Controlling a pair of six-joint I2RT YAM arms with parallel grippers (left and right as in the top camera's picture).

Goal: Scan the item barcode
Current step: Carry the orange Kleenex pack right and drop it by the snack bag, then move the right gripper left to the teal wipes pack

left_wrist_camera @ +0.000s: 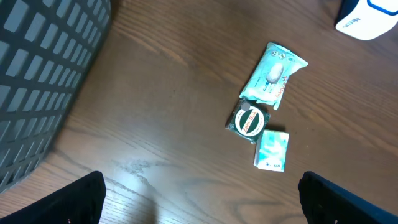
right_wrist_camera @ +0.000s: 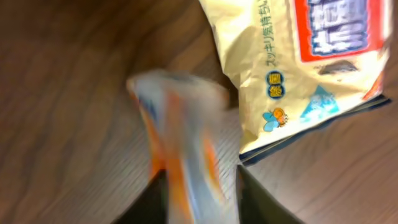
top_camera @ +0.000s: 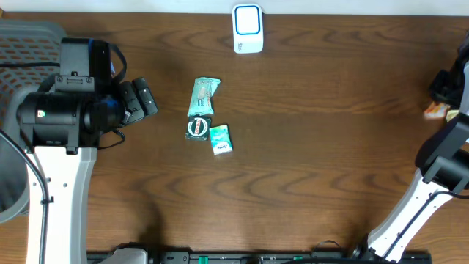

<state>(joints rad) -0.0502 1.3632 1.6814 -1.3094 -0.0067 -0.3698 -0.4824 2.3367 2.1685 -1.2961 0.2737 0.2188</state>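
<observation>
The white barcode scanner (top_camera: 248, 29) stands at the table's back edge; its corner (left_wrist_camera: 367, 18) shows in the left wrist view. At the far right edge, my right gripper (right_wrist_camera: 202, 199) has a blurred orange-and-white packet (right_wrist_camera: 180, 143) between its fingers. The jaws stand apart, with a gap on the packet's right side. Overhead, that packet (top_camera: 436, 111) shows just below the right gripper (top_camera: 445, 88). My left gripper (top_camera: 150, 99) hovers wide open left of centre, nothing between its fingers (left_wrist_camera: 68, 202).
A green pouch (top_camera: 203, 97), a dark square packet with a round logo (top_camera: 198, 127) and a small teal box (top_camera: 220, 138) lie together mid-table. A cream pack of wipes lies under the right gripper. A grey slatted basket (top_camera: 29, 37) sits at the far left.
</observation>
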